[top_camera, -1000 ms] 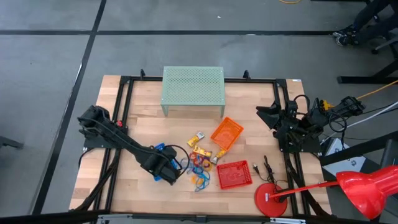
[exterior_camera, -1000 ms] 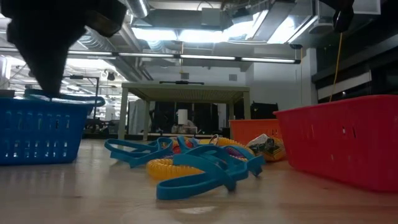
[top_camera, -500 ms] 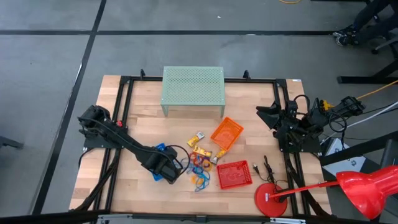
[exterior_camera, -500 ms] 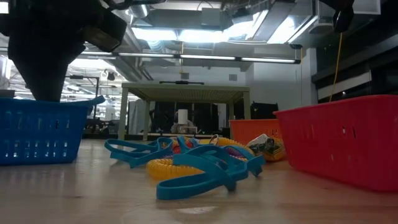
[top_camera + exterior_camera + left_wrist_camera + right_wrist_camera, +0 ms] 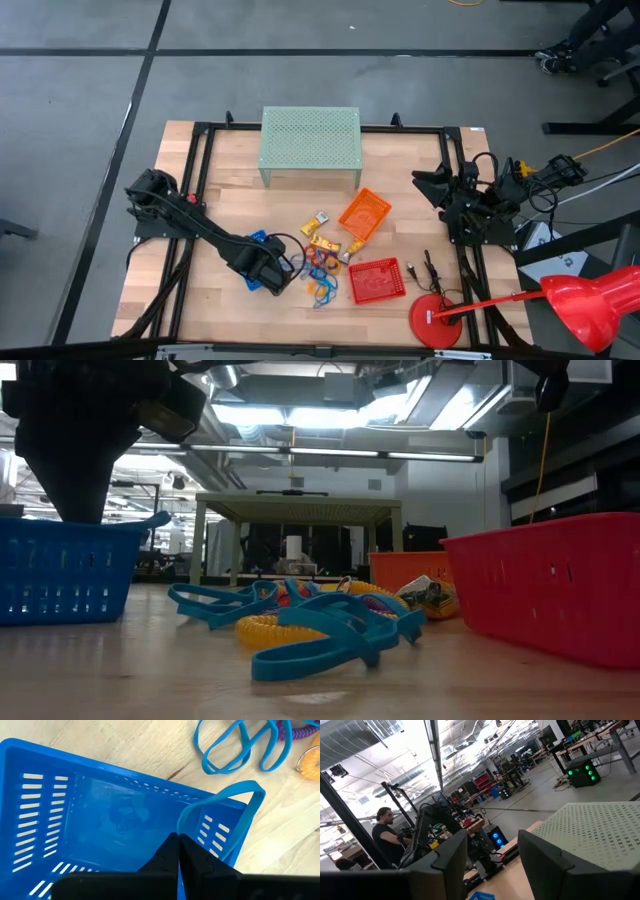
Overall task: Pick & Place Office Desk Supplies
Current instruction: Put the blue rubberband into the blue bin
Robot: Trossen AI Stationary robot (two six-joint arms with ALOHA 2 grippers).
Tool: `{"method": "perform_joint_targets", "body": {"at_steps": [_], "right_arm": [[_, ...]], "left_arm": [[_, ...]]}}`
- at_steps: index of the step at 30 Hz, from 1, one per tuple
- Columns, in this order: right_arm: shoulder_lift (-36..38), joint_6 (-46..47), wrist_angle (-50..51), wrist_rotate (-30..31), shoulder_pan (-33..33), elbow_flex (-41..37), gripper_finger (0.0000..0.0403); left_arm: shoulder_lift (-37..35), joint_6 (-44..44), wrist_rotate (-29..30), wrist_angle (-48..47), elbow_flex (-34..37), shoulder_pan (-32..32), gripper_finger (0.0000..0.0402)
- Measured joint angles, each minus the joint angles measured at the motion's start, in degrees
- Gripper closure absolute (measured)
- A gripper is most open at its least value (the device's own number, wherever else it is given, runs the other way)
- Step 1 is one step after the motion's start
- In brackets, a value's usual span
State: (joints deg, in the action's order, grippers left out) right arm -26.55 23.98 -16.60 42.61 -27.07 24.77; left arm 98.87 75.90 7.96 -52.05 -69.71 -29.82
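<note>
One blue loop [image 5: 235, 815] pinched in left pincer [image 5: 177, 851] over blue basket [image 5: 75, 820]

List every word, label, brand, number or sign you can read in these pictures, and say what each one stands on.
None can be read in any view.
The small yellow-and-white blocky pieces on the wooden table carry dark markings, too small to read.
The blue plastic slotted basket, the red plastic basket, the orange plastic basket and the pale green perforated metal stand show no lettering.
</note>
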Motion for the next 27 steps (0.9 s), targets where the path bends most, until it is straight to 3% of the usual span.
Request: {"method": "perform_joint_targets", "body": {"at_steps": [10,22,27], "right_arm": [[0.00,-0.66,0.02,0.00,-0.01,0.00,0.0225],[0.00,-0.92,0.97,1.64,-0.02,0.02,0.0225],[0.00,-1.04,1.22,1.97,-0.02,0.02,0.0225]], "left_arm": [[-0.23,1.44,-0.22,-4.24,-0.01,0.00,0.0398],[-7.05,2.98,3.98,-13.59,0.19,0.00,0.0398],[-8.52,4.81,2.64,-4.88,5.40,-0.02,0.0398]]}}
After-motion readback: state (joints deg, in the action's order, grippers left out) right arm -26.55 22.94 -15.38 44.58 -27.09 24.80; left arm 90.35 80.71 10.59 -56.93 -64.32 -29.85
